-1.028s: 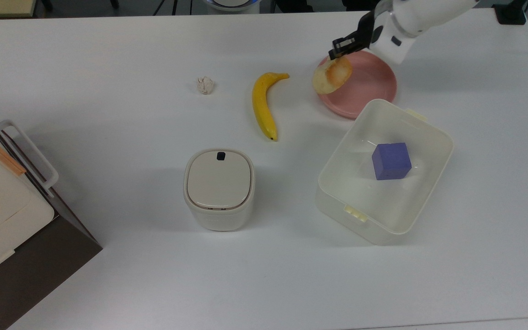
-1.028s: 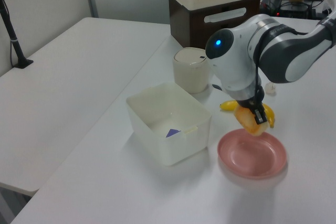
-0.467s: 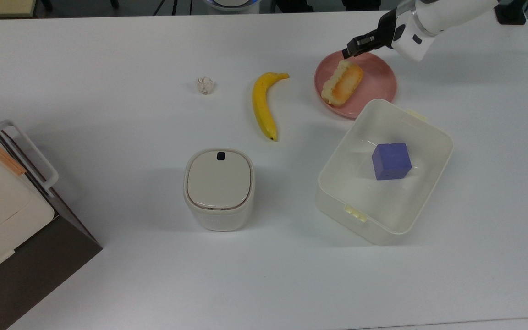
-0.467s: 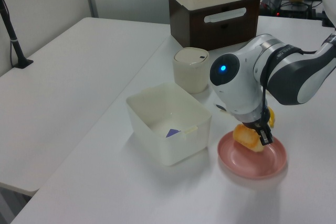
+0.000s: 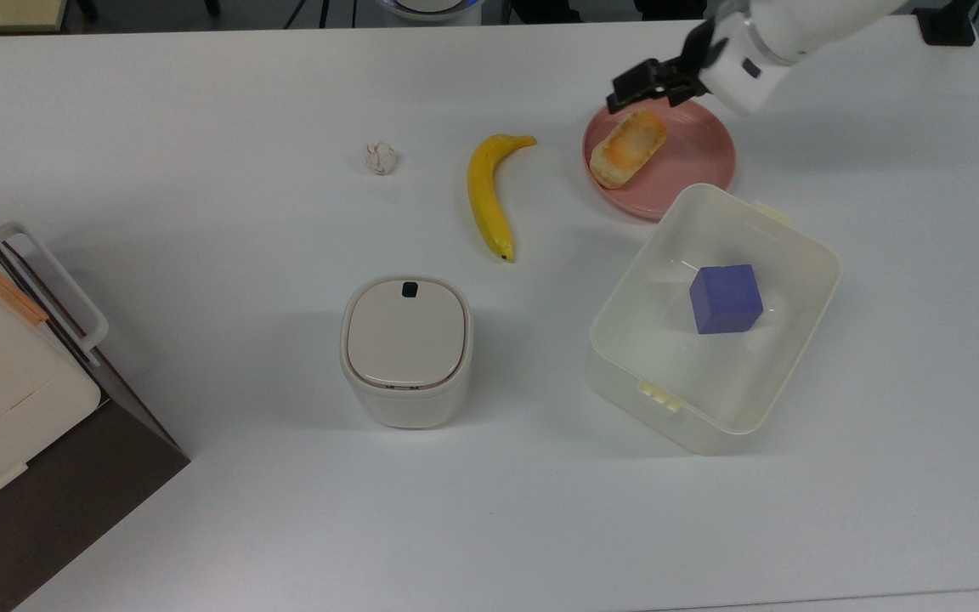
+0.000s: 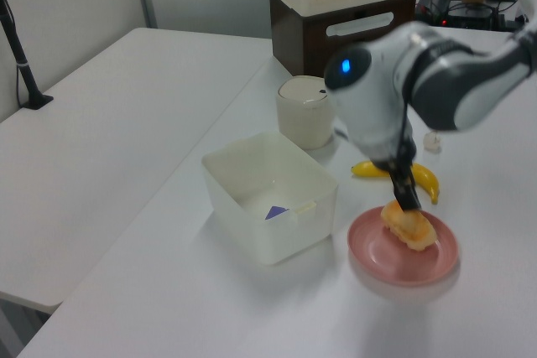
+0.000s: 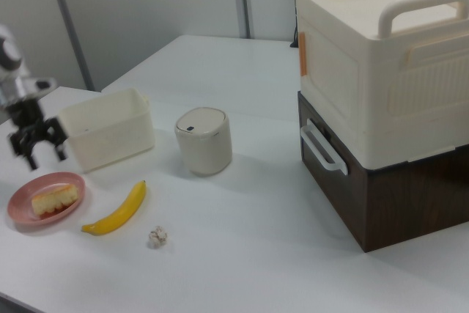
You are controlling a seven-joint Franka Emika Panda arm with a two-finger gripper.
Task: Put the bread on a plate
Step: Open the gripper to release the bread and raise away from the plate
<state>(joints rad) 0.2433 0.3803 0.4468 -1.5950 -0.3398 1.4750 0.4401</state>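
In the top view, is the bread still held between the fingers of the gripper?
No. The bread lies flat on the pink plate, and the open gripper is above it, not touching it.

One bread (image 5: 628, 147), one plate (image 5: 698, 157), one banana (image 5: 489, 196).

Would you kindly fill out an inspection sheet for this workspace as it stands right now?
Surface: white table, dry and unmarked.
Job's things: bread lying on the pink plate.
Clutter: banana, paper ball, lidded canister, cream tub holding a blue cube.
Grippers: gripper open, raised above the plate's rim, clear of the bread.
Cables: nothing seen on the table.
Surroundings: cream crate stacked on a brown cabinet at the table's edge.
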